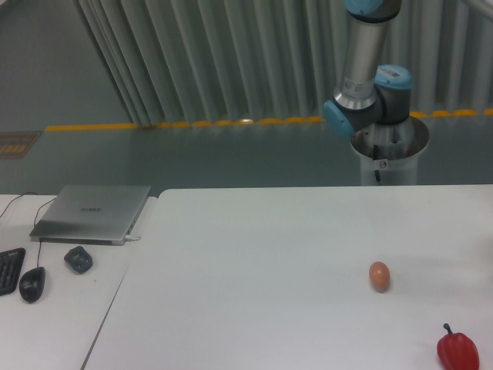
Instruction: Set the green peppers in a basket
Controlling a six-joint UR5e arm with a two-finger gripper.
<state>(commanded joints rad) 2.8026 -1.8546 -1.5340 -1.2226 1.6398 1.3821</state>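
No green peppers and no basket show in this view; both are out of view. Only the arm's lower joints (368, 92) appear at the upper right, rising out of the top of the frame from a white pedestal behind the table. The gripper itself is out of view.
A white table (254, 262) fills the foreground. On it lie a brown egg (379, 276) right of centre and a red pepper (457, 351) at the bottom right corner. On a side desk to the left are a closed laptop (92, 213), a black mouse (31, 284), a small dark object (78, 259) and a keyboard edge (9, 270).
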